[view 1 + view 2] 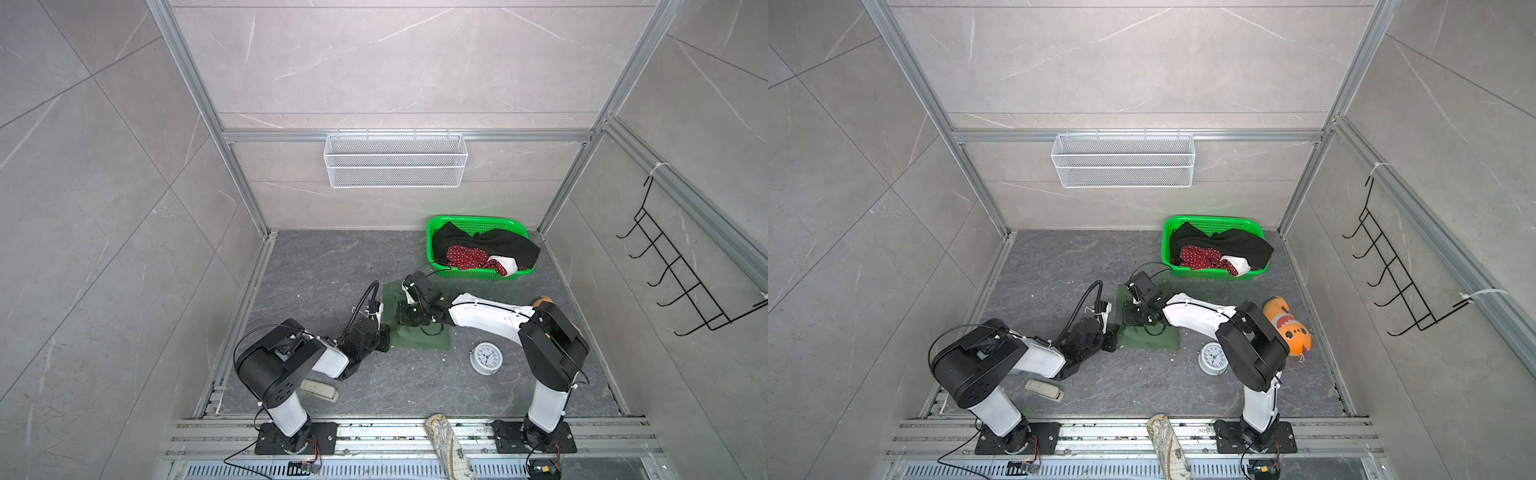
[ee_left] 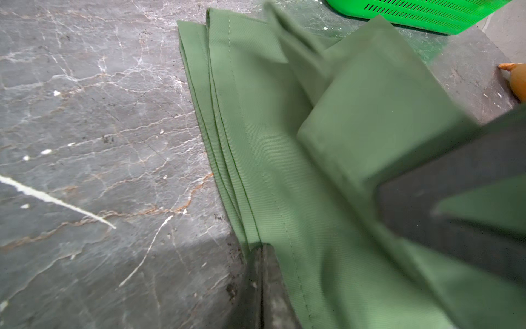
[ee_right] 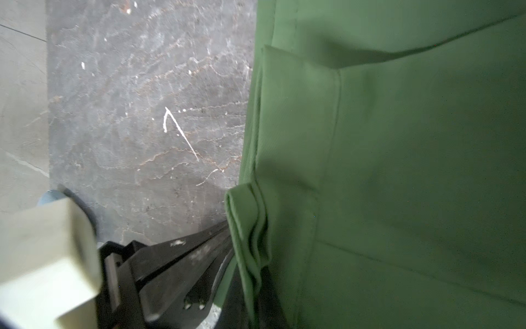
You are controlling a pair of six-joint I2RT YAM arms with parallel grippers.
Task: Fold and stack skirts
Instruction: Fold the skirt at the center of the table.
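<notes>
jaws of the left gripper are pressed together on the left edge of the olive green skirt, at the point where the stacked hems of its layers run into the fingertips. just to the right, the right gripper points down onto the same skirt. it is clenched on a fold of the cloth, and that fold rises off the layers beneath. both grippers sit close together over the skirt's left half.

the olive green skirt lies folded in several layers about the middle of the dark stone table. just beyond its far right corner stands a green basket, which holds the black skirt and the red polka-dot skirt, both crumpled.

near and to the right of the olive green skirt lies a white alarm clock, face up. further right, in a top view, an orange plush fish lies beside the right arm. a beige remote lies by the left arm. a patterned cloth roll rests across the near rail.

a white wire basket hangs on the far wall, and a black hook rack hangs on the right wall.
</notes>
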